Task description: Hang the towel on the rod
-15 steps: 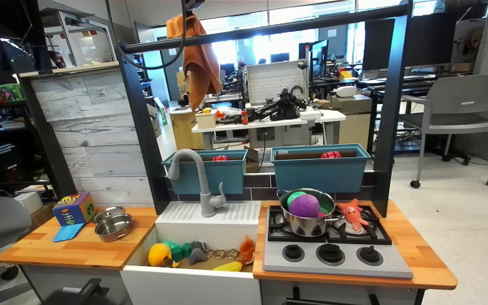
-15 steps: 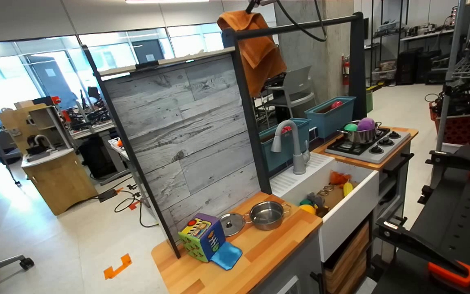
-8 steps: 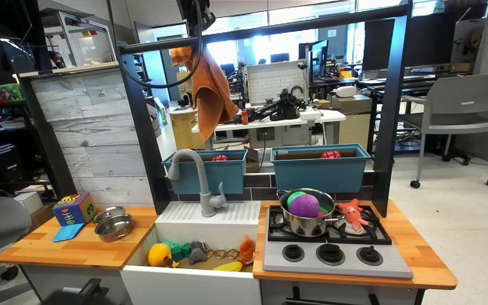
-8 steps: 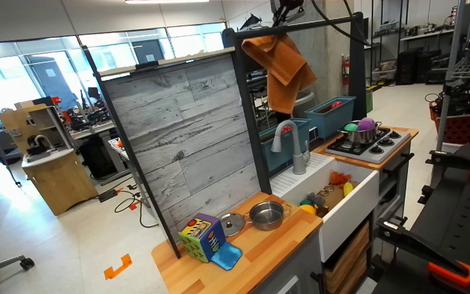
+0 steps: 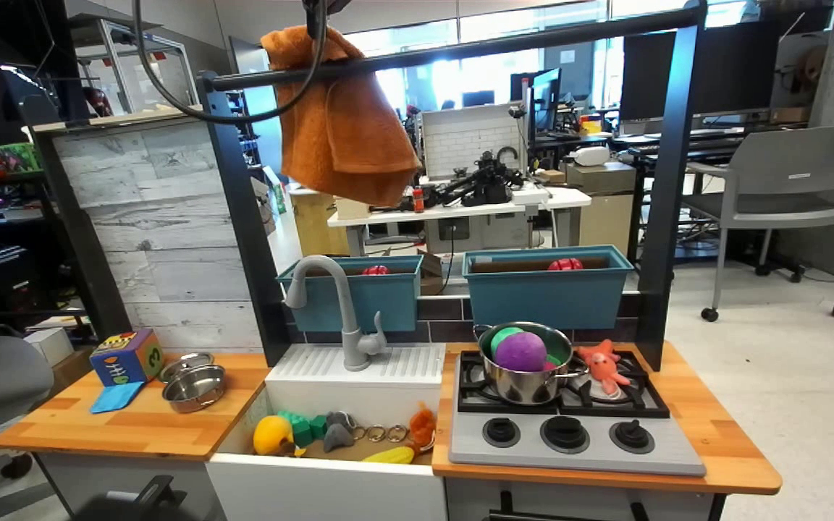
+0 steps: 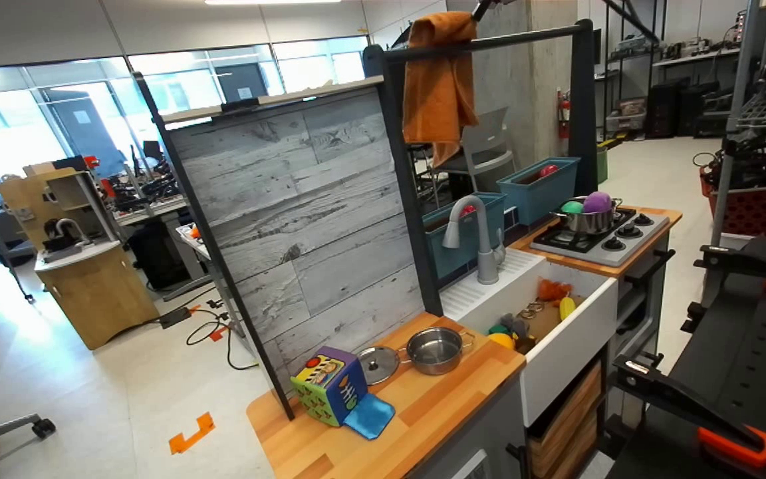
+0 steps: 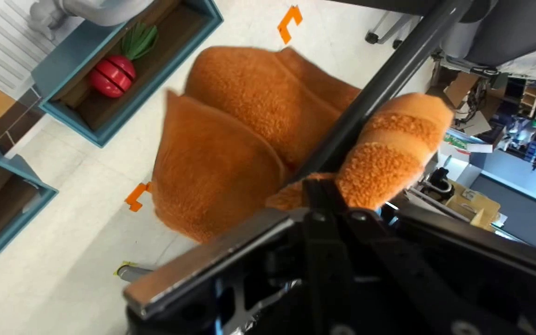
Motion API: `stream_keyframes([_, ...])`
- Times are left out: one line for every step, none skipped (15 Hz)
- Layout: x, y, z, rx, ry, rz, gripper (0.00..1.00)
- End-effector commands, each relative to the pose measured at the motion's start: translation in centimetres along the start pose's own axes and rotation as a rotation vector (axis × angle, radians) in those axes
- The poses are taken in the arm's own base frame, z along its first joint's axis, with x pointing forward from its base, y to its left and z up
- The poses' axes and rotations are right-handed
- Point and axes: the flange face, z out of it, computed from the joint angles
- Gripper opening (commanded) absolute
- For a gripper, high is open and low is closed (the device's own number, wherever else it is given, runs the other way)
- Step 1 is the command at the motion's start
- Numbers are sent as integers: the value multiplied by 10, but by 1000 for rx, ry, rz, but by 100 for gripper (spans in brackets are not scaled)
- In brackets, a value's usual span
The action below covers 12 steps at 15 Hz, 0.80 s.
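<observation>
The orange towel (image 5: pixel 348 137) is at the left part of the dark rod (image 5: pixel 518 47). In both exterior views the rod crosses in front of the towel, whose top stands above the rod and whose larger part hangs below, here too (image 6: pixel 437 100). In the wrist view the towel (image 7: pixel 217 167) shows on both sides of the rod (image 7: pixel 379 83), a small folded end on the right. My gripper (image 7: pixel 322 186) is shut with towel cloth at its fingertips, just above the rod. In the exterior views only its lower part shows at the top edge (image 5: pixel 321 14).
Dark uprights (image 5: pixel 232 217) hold the rod. Below are a grey faucet (image 5: pixel 348 311), two teal planters (image 5: pixel 348 297), a sink of toys (image 5: pixel 330 470) and a stove (image 5: pixel 569 441) with a pot (image 5: pixel 525 387). A robot cable (image 5: pixel 243 118) loops before the rod.
Half a second ago the gripper was lower and the whole towel hung below the rod. Now the gripper has risen, the towel's top is above the rod, and the towel is spread wider.
</observation>
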Motion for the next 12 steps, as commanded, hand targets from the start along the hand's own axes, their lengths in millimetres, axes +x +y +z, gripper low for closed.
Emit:
stream_keyframes([-47, 26, -41, 8, 28, -3, 0])
stream_keyframes([-59, 34, -47, 3, 28, -6, 0])
stream_keyframes([-70, 43, -51, -4, 27, -8, 0])
stream_keyframes([-78, 49, -56, -11, 23, -11, 0])
stream_keyframes([-86, 53, -57, -18, 23, -14, 0])
stream_keyframes([-94, 57, -59, -25, 25, -16, 0])
stream_keyframes([-101, 59, -59, -36, 22, -12, 0])
stream_keyframes([-106, 60, -57, -49, 7, 0, 0])
stream_keyframes([-111, 61, -54, -54, 0, 10, 27])
stream_keyframes([-114, 60, -50, -78, -8, 25, 29])
stream_keyframes([-116, 59, -45, -94, -13, 37, 35])
stream_keyframes([-117, 58, -41, -122, -15, 54, 41])
